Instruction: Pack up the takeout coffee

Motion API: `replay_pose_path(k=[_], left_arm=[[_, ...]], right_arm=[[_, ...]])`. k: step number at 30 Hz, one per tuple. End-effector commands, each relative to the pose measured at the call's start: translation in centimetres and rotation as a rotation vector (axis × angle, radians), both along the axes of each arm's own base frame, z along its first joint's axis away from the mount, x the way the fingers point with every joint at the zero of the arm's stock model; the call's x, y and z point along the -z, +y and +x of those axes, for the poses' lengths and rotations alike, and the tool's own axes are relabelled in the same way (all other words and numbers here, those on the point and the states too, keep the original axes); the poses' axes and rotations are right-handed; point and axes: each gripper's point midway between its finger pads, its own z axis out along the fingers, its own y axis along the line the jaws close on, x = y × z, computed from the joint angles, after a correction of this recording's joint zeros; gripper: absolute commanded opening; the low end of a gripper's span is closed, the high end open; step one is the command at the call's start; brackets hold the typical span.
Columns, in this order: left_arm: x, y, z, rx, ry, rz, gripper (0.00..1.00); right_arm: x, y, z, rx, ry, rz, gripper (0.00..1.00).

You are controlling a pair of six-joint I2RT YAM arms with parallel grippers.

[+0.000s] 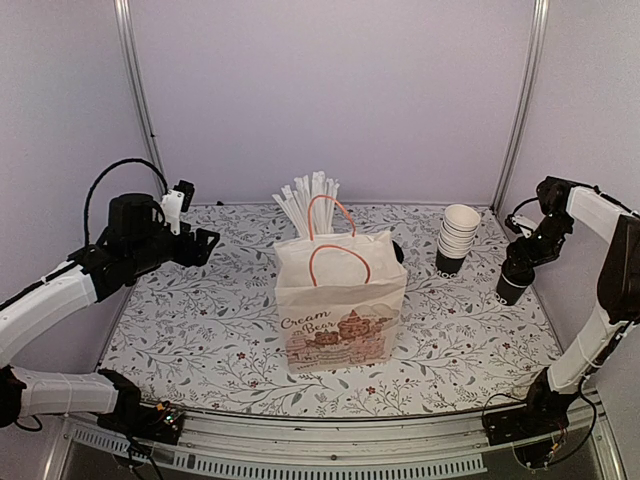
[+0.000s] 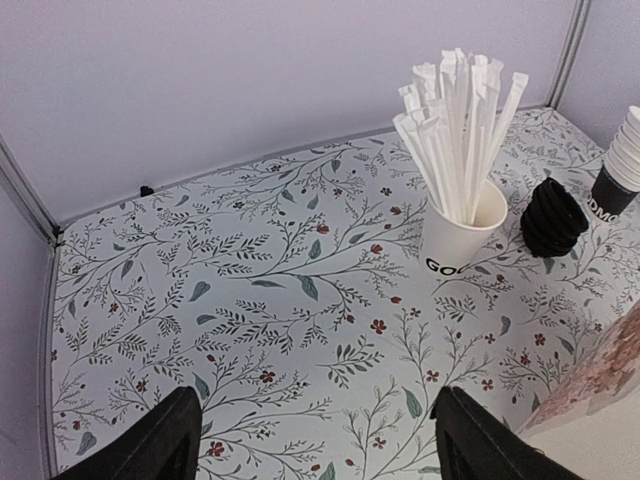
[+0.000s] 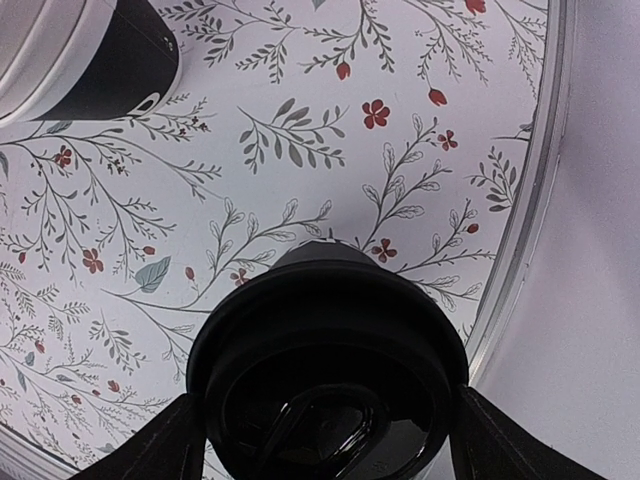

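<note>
— Where is the takeout coffee (image 3: 325, 340)?
— Well right of the paper bag (image 1: 340, 310), between the right gripper (image 3: 325, 435) fingers; whether they press it, unclear. Left gripper (image 2: 315, 440) is spread, empty.

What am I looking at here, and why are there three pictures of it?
Two robot arms, left and right, are bolted to the near edge of a flower-patterned table. The wide picture is from a fixed camera above and behind them. The other two come from cameras on each wrist, so you see each arm's own tool. On the table stand a paper bag, a white cup of straws, a stack of lidless cups and the lidded black takeout coffee. The left tool is open and empty. The right tool has a finger on each side of the coffee's lid; whether it grips, I cannot tell.
</note>
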Motion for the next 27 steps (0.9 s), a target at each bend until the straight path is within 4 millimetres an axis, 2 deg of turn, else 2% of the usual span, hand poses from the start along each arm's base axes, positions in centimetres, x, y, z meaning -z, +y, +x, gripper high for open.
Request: replay_pose_path(k=[1,6,10,13,17,21,24,27], left_arm=[[-0.6,0.5,0.2,-0.015,-0.018,0.001,0.82],[-0.5,0.5,0.2,-0.017,-0.015,0.003,0.82],[-0.3,0.5,0.3,-0.018,-0.010,0.006,0.82],[0.0,0.5,0.5,-0.020,-0.002,0.014,0.82],[0.1,1.0,0.6,-0.040,-0.005,0.035,0.83],[-0.9,0.7,0.3,-0.012,-0.044,0.027,0.83],[-2.0,-1.0,-0.7,0.092,-0.076,-0.022,0.81],[-3.9,-4.7,-2.8,0.303,-0.102,-0.107,0.78]], right_arm=[[1.1,0.0,-1.2,0.000,0.050,-0.010,0.84],[-0.2,-0.2,-0.7,0.004,0.013,-0.022,0.75],[-3.3,0.2,0.0,-0.020,-0.067,-0.015,0.73],[-6.6,0.6,0.4,-0.044,-0.143,-0.008,0.72],[-12.7,2.3,0.6,-0.142,-0.276,0.044,0.72],[-20.9,4.0,0.4,-0.239,-0.441,0.074,0.67],[-25.7,5.6,-0.3,-0.317,-0.578,0.067,0.59],[-27.9,8.8,-1.8,-0.451,-0.652,0.075,0.55]])
